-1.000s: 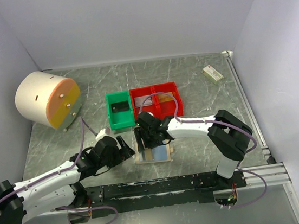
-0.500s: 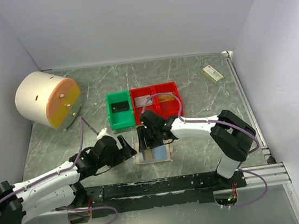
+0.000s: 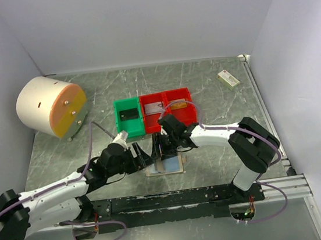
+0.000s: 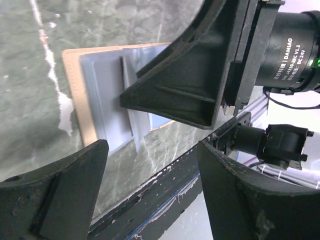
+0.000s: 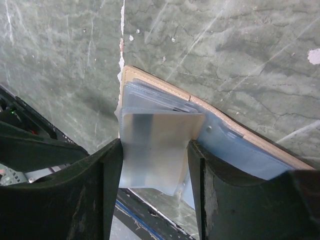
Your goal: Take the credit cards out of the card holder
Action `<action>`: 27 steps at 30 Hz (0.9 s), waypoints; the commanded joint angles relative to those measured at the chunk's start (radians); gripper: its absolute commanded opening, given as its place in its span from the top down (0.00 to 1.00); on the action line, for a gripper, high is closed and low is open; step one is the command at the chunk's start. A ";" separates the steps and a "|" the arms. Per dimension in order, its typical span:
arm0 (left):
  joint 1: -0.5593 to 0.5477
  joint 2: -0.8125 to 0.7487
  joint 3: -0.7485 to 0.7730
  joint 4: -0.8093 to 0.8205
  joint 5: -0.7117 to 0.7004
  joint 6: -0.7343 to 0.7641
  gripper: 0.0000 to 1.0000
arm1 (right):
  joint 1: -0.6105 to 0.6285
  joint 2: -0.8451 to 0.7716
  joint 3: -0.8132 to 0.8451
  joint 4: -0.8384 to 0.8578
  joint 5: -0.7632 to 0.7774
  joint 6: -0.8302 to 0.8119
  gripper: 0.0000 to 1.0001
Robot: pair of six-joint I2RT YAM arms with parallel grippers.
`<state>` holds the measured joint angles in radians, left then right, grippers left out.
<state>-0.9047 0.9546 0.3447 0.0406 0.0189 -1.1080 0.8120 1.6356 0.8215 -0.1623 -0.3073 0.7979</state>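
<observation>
The open card holder (image 3: 169, 166) lies on the counter (image 3: 214, 84), in front of the bins. The right fingers (image 5: 95, 200) pinch a silver-grey card (image 5: 155, 145) by its edges, partly out of its pocket. The left fingers (image 4: 65, 185) hover spread beside the holder, so nothing pins it and it may lift along.

A grey-green marbled tabletop (image 3: 214, 84) carries everything. At its far left a large cream cylinder with an orange-and-yellow round face (image 3: 41, 105) lies on its side. Near the middle a green rectangular plastic bin (image 3: 119, 120) stands just beside a pair of red plastic bins (image 3: 174, 92), all three in one row. A small white-and-green box (image 3: 228, 78) lies near the far right corner, well apart from the bins. Just in front of the bins a flat tan folding card holder (image 3: 175, 165) lies open, its pale blue-grey pockets facing up. A black mounting rail (image 3: 170, 199) runs along the near edge.
</observation>
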 commanded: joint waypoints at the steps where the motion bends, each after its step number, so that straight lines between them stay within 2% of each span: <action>1: 0.003 0.082 -0.008 0.204 0.123 0.039 0.19 | -0.003 0.003 -0.022 0.004 -0.024 0.008 0.47; 6: 0.001 0.147 0.013 0.257 0.139 0.040 0.26 | -0.004 0.006 -0.022 0.004 -0.020 0.005 0.47; 11: 0.001 0.192 0.018 0.250 0.137 0.032 0.26 | -0.005 0.003 -0.031 0.006 -0.019 0.007 0.47; 18: -0.007 0.316 0.015 0.372 0.181 0.013 0.29 | -0.007 0.009 -0.023 -0.001 -0.021 -0.001 0.46; 27: -0.016 0.382 0.053 0.370 0.168 0.010 0.47 | -0.007 0.011 -0.009 -0.009 -0.026 -0.008 0.44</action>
<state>-0.9142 1.3289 0.3653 0.3492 0.1818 -1.0927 0.8043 1.6356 0.8131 -0.1497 -0.3264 0.8032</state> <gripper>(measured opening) 0.555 0.549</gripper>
